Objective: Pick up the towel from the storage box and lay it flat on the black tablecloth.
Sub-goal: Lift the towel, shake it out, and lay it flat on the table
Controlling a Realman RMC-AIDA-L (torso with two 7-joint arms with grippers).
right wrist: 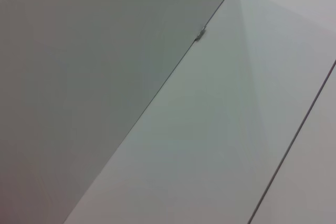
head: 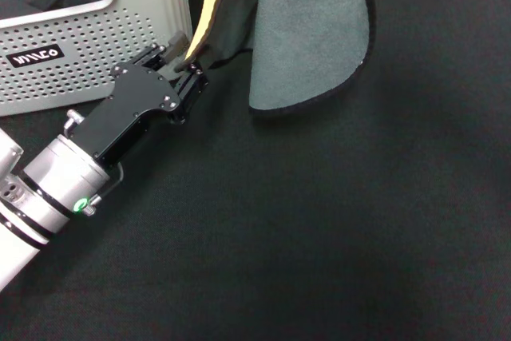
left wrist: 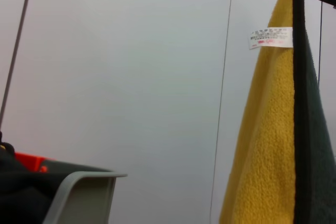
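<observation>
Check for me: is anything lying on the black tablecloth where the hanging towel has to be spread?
Nothing visible. The towel hangs over bare black tablecloth; only the left hand and storage box sit at its side.

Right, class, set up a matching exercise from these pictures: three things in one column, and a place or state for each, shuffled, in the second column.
Things:
1. towel
2. storage box
3. left hand

Places or states:
A. standing at the far left on the black tablecloth, dark cloth inside
B. reaching toward the hanging cloth's lower edge, beside the basket's corner
C. hanging in folds above the table, grey-green face toward the head camera

Pairs: 1-C, 2-A, 3-B
</observation>
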